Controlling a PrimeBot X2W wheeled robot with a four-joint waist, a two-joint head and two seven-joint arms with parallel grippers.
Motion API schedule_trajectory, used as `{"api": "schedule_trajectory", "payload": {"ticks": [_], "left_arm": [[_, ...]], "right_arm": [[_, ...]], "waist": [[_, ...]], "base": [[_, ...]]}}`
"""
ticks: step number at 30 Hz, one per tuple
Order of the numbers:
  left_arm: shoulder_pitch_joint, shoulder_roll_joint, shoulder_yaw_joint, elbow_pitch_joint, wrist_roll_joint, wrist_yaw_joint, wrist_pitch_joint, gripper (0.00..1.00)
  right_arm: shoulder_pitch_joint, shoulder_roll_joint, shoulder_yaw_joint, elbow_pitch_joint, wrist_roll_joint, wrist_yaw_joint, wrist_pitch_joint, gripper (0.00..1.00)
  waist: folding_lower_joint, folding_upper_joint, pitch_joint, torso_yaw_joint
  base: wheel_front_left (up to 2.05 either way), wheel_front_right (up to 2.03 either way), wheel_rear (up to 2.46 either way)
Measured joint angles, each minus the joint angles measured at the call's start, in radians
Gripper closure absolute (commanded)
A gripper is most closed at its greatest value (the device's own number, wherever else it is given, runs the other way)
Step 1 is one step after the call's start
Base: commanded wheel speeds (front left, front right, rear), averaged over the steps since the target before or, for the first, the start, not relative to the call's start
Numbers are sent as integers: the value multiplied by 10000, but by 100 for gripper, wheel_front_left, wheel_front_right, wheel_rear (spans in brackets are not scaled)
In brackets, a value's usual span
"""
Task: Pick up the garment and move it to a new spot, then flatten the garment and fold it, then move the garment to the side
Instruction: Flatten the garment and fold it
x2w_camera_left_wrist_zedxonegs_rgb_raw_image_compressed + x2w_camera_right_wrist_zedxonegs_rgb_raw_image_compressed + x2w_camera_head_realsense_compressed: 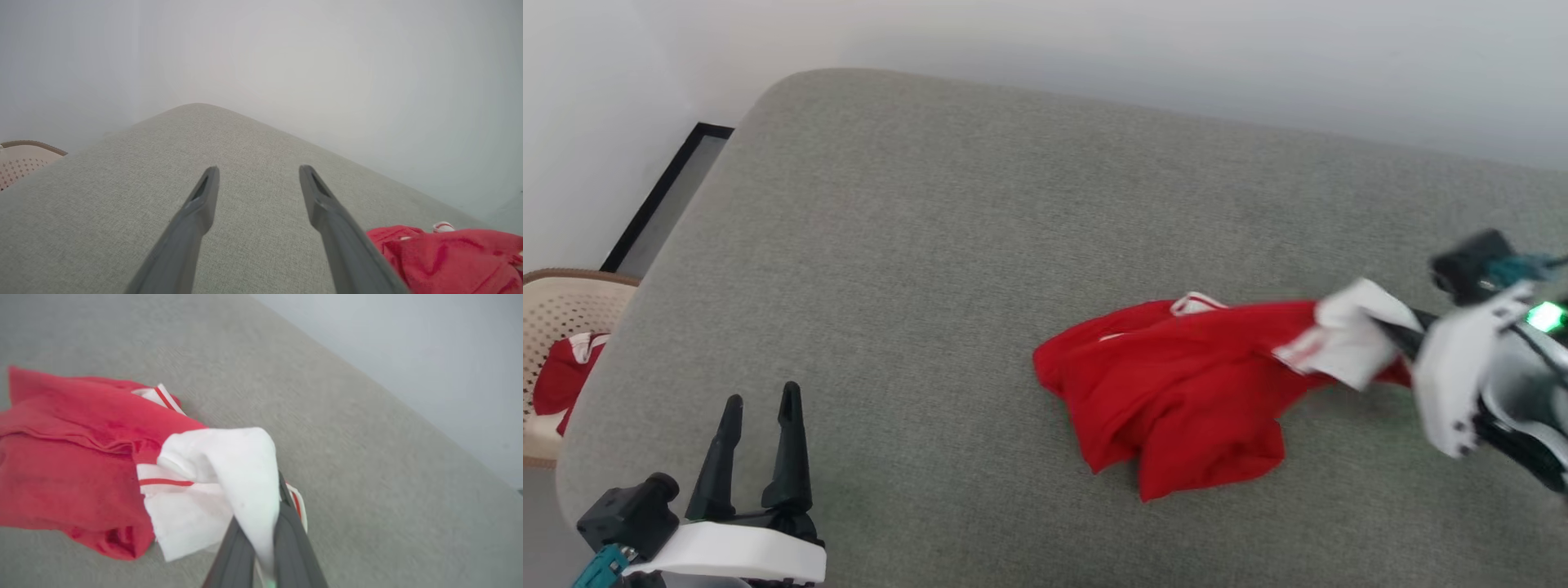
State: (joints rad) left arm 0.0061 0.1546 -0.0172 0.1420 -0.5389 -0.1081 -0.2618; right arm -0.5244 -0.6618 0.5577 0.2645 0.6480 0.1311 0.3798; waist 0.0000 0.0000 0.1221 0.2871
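The garment (1176,392), a red T-shirt with white sleeves, lies crumpled on the grey cushioned surface (931,245), right of centre. My right gripper (1388,335) is shut on its white sleeve (229,477), and the fabric stretches from the red heap toward the fingers (286,535). In the right wrist view the sleeve drapes over my right gripper (267,539) and hides the fingertips. At the lower left my left gripper (760,404) stands open above the surface, holding nothing. In the left wrist view, the garment (449,257) shows beside the open left gripper (257,171).
A beige perforated basket (556,310) stands beyond the surface's left edge with another red and white cloth (564,376) in it. A pale wall (1176,49) runs behind the far edge. Bare floor edged by a black skirting board shows past the left corner.
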Motion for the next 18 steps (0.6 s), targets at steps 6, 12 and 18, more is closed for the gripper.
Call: {"api": "schedule_trajectory", "payload": {"ticks": [6,12,18], "left_arm": [[12,-48,104,25,35,-77,-13,0],[-232,25,-94,265,107,-151,-13,0],[-608,504,-537,351,-121,-167,460,0]], "right_arm": [[1674,-1118,-869,-458,290,-2,374,100],[2537,-857,-1074,416,600,-2,29,79],[2311,-483,-1028,654,466,0,-136,0]], "waist": [[0,0,84,-232],[0,0,241,-383],[0,0,167,-620]], "base": [[0,0,0],[0,0,0],[0,0,0]]}}
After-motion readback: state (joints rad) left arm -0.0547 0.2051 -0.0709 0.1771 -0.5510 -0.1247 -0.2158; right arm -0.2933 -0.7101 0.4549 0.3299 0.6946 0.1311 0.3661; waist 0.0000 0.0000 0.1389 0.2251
